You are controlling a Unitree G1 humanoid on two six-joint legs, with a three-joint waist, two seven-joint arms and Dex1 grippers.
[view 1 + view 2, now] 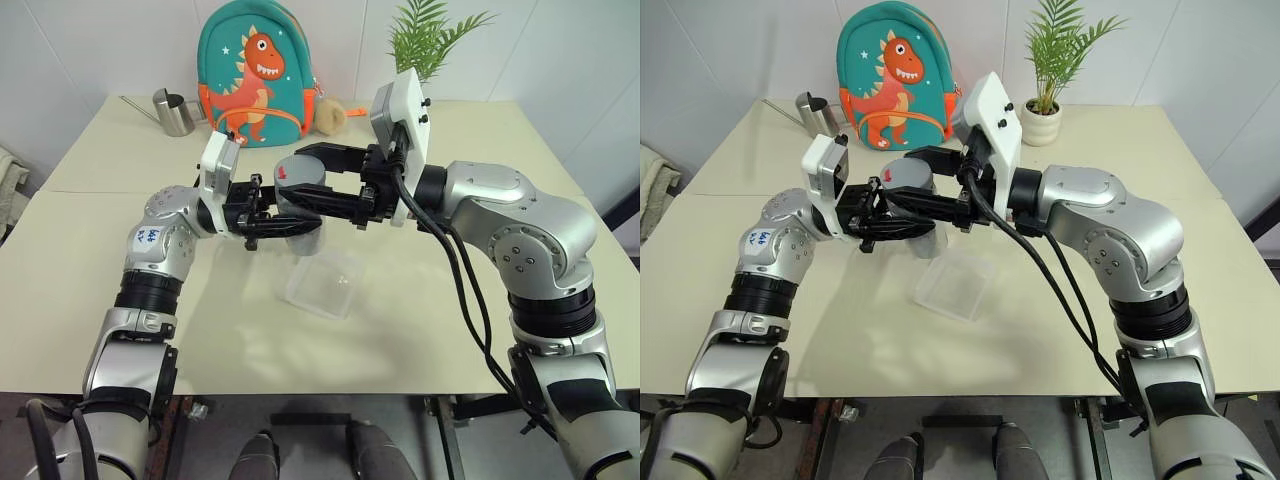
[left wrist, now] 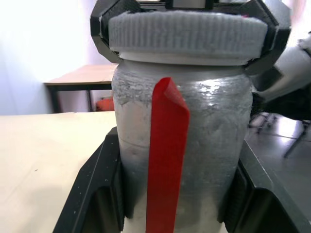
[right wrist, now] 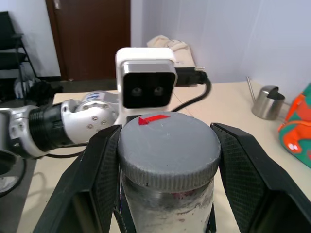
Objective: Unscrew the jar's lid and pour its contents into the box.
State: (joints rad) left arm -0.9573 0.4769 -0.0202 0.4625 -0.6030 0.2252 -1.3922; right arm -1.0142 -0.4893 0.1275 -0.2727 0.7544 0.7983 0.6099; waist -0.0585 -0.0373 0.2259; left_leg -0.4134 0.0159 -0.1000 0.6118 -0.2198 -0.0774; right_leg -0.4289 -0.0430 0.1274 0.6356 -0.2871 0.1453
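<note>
2 grippers share the jar (image 1: 300, 215), held upright in the air above the box (image 1: 322, 283): left gripper (image 1: 268, 222) clamped on its body, right gripper (image 1: 318, 178) clamped across the lid (image 3: 167, 150). Good unscrewing means twisting the lid level while the body stays locked.

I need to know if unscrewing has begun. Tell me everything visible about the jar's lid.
The lid is a round grey cap with a ribbed rim and a small red mark on its flat top. It sits level on the upright jar, apparently still fully seated, above the table. The right gripper clamps its rim from both sides; the left gripper holds the jar body.
</note>
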